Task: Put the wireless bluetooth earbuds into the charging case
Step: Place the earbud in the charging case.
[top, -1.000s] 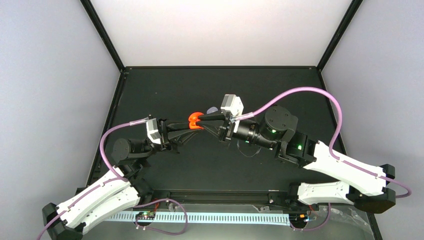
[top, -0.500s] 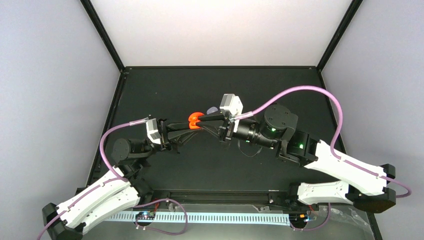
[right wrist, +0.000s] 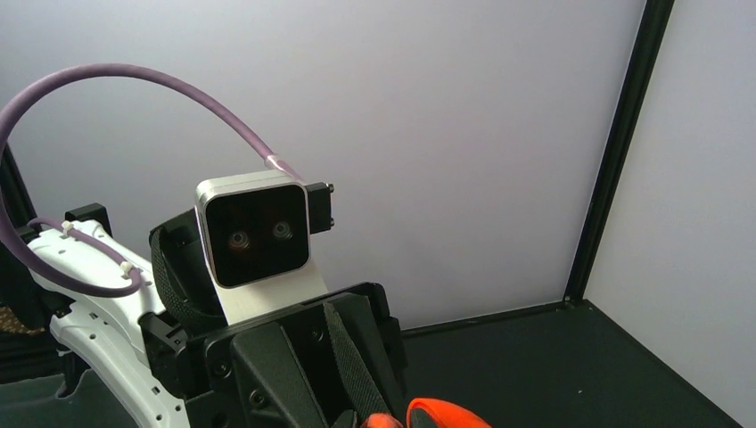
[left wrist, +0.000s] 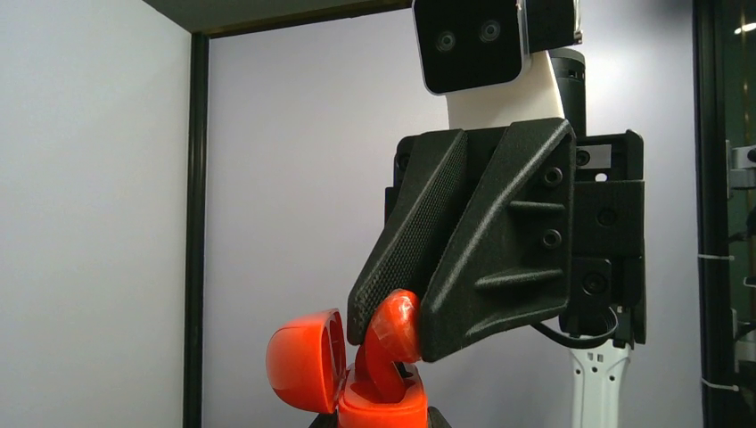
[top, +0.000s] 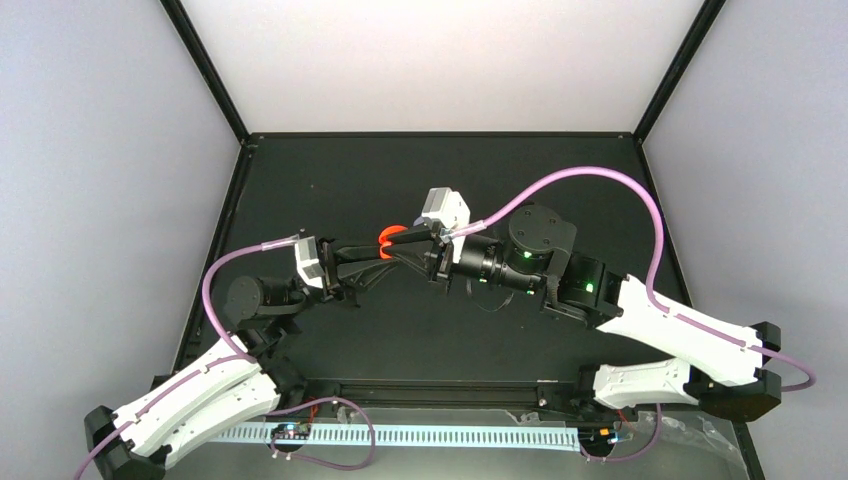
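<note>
in the overhead view the two arms are seen reaching toward each other above the middle of the black table point(top: 330, 180), and their tips are brought together at a small red-orange spot. the left gripper point(top: 381, 256) is closed tight on the charging case point(left wrist: 382, 412), which is held off the table and is shown at the bottom edge of the left wrist view, with only its upper part in frame. the case's lid point(left wrist: 305, 361) is swung open to the left of the base and is stood nearly upright, its hollow side turned toward the base. the right gripper point(left wrist: 398, 337) is narrowed to a pinch on a red-orange earbud point(left wrist: 395, 319), whose rounded head is clamped between the two black fingers point(left wrist: 504, 259). the earbud is held tilted directly above the base, and its lower stem is seen running down to the opening of the base; whether it is fully seated cannot be told. in the right wrist view the left arm's wrist camera point(right wrist: 254, 234) is met head-on, and only slivers of orange from the lid and the earbud are caught at the bottom edge. a purple cable point(top: 590, 170) is arched over the right arm.
</note>
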`<state>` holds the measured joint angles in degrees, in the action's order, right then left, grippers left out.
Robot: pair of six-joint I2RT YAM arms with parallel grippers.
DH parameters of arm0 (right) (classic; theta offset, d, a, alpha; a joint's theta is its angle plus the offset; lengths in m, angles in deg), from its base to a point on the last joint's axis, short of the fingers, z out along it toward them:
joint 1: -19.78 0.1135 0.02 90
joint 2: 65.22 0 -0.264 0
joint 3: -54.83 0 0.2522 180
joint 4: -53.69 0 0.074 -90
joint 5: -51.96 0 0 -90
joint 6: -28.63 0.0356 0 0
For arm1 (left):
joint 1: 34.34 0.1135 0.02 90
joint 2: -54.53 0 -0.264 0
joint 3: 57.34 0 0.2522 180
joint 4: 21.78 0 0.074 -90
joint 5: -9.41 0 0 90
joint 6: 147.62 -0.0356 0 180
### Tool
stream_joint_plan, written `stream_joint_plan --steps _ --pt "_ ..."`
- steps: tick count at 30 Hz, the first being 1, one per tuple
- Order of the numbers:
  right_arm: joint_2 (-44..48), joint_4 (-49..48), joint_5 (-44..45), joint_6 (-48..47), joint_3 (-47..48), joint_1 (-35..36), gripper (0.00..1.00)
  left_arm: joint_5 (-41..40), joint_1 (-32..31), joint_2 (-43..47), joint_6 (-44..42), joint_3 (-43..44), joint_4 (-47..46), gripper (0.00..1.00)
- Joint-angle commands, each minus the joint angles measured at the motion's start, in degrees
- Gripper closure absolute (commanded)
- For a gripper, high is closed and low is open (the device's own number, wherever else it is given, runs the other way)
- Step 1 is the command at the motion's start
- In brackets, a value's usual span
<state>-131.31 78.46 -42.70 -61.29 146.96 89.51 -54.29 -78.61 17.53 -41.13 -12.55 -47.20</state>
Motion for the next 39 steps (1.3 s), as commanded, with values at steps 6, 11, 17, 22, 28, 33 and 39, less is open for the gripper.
stream_joint_plan --steps 6,11,17,22,28,33,39 --pt "0.6 1.6 1.4 -0.2 0.6 0.2 0.86 0.1 -0.1 1.3 -0.5 1.2 -2.4 0.98" --pt "1.3 1.1 2.4 -0.2 -0.1 0.3 0.86 0.0 -0.1 1.6 -0.3 1.2 -2.6 0.98" --pt "1.7 1.3 2.9 -0.1 -0.3 0.3 0.86 0.0 -0.1 1.6 -0.2 1.3 -2.7 0.99" --pt "1.7 1.5 3.0 -0.2 -0.3 0.3 0.86 0.1 0.0 1.4 -0.1 1.4 -2.8 0.98" --pt "1.9 1.9 2.7 -0.3 -0.5 0.3 0.86 -0.1 -0.1 1.5 -0.2 1.4 -2.7 0.98" --pt "2.5 2.0 3.1 -0.1 -1.2 0.2 0.85 -0.2 -0.1 1.4 0.0 1.3 -2.9 0.98" --pt "2.6 2.0 3.2 -0.1 -1.3 0.3 0.84 -0.1 -0.1 1.2 0.2 1.3 -3.0 0.98"
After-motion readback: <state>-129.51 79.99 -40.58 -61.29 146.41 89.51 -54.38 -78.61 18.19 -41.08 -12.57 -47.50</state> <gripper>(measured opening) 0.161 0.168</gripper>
